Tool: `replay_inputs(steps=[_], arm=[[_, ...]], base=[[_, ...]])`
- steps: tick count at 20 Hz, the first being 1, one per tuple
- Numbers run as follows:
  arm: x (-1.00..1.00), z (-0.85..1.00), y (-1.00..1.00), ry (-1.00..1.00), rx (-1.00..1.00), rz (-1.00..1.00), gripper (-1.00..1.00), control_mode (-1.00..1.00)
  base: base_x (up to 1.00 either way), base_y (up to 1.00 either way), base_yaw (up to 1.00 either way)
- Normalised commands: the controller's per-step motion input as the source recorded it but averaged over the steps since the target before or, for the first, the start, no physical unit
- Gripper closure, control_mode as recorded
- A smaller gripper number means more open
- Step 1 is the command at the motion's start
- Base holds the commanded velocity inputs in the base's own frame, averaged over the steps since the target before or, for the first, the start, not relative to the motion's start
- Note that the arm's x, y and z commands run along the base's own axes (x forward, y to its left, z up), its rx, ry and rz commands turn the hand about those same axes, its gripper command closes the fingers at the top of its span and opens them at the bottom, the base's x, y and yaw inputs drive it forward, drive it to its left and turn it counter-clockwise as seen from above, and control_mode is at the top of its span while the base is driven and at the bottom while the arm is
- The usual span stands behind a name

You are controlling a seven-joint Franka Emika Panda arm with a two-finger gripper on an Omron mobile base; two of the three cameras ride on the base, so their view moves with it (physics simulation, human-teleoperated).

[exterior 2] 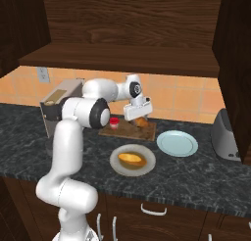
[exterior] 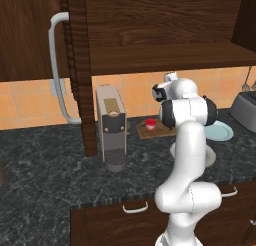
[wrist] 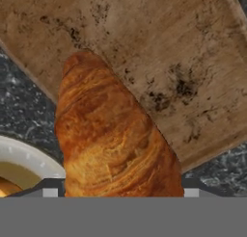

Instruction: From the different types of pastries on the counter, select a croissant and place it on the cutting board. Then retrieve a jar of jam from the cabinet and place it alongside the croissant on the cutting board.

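The robot's two-finger gripper [exterior 2: 141,120] is hanging over the far end of the thin brown wooden cutting board [exterior 2: 128,132]. It is squeezing the long brown-orange croissant [exterior 2: 142,121] between its fingers. In the hand view, the croissant [wrist: 112,139] is sitting right in front of the gripper, with its pointed tip reaching out over the wooden board [wrist: 178,53] with dark marks. I cannot tell if the croissant is touching the board or floating just above it.

The tiny jar of jam [exterior 2: 114,123] with the red lid is standing on the board, off to the side of the gripper, near the arm's big dark joint. In the left base view the jar [exterior: 150,124] is sitting on the board [exterior: 150,133] too.

Below the gripper, nearer the robot, a round pale plate [exterior 2: 119,167] is holding the rounder golden-yellow pastry [exterior 2: 132,159]. Beside it, an empty light blue plate [exterior 2: 177,143] is lying on the dark marbled stone counter [exterior 2: 206,174].

Past the jar, a tall grey coffee machine [exterior: 111,127] is standing on the counter. The dark brown wall cabinet [exterior: 165,25] is hanging open above the gripper, and its door with the curved grey handle [exterior: 56,65] is swung out.
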Motion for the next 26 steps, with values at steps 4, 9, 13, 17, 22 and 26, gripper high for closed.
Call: replay_inputs(steps=[4,9,13,17,22,26], arm=[[0.18,0.0,0.13,0.04,0.0,-0.05,1.0,-1.0],[0.1,0.0,0.01,0.0,0.0,-0.06,1.0,-1.0],[0.05,-0.13,0.08,0.0,0.0,-0.08,1.0,-1.0],[0.02,-0.27,0.02,0.0,0.0,-0.09,1.0,-1.0],[0.03,-0.29,0.02,-0.02,0.0,-0.08,1.0,-1.0],[0.0,-0.27,0.0,-0.08,0.0,-0.06,1.0,-1.0]], base=[[0.0,0.0,0.0],[0.0,0.0,0.0],[0.0,0.0,0.0],[0.0,0.0,0.0],[0.0,0.0,0.0],[0.0,0.0,0.0]])
